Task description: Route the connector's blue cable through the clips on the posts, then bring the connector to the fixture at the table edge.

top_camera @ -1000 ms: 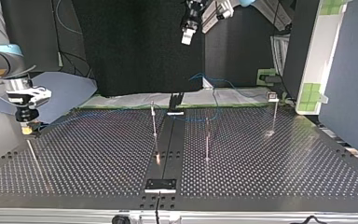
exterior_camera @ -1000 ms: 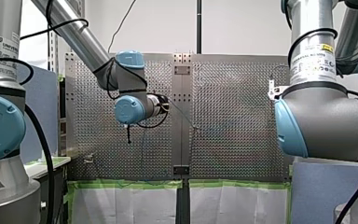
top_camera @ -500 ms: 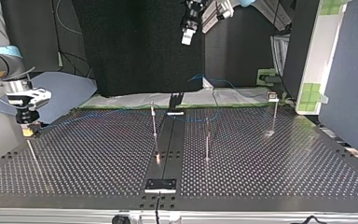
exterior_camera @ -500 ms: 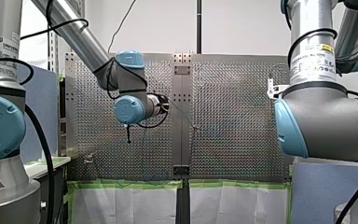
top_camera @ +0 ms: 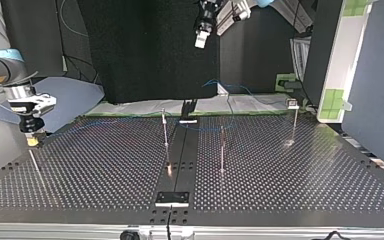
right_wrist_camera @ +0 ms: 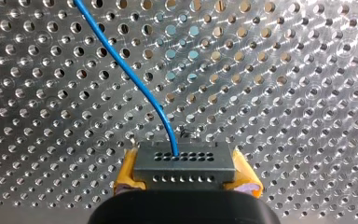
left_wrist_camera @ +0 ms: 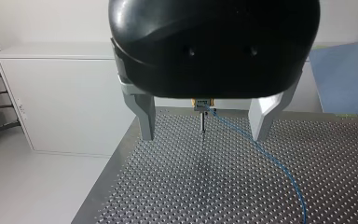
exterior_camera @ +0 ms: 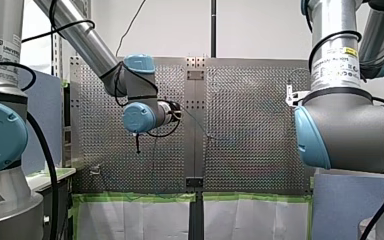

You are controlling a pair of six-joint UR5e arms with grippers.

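Observation:
In the right wrist view my right gripper (right_wrist_camera: 185,176) is shut on a dark grey connector (right_wrist_camera: 185,163), yellow pads (right_wrist_camera: 127,173) pressing both its ends. The blue cable (right_wrist_camera: 130,70) leaves the connector's face and curves off over the perforated table. The top view shows my right gripper (top_camera: 32,136) low over the table's left edge with the connector (top_camera: 32,142) under it. My left gripper (top_camera: 200,39) hangs high at the back. In the left wrist view my left gripper (left_wrist_camera: 204,135) is open around nothing, with my right gripper holding the cable's connector far ahead.
Four thin posts (top_camera: 165,127) (top_camera: 222,150) (top_camera: 294,120) stand on the table. A dark rail (top_camera: 180,155) runs down its middle to a small block (top_camera: 172,198) at the near edge. One post stands just below my right gripper. A white cabinet (left_wrist_camera: 65,107) stands past the table.
My right gripper with the connector has shifted slightly lower and toward the top view's right. My left arm has stayed still.

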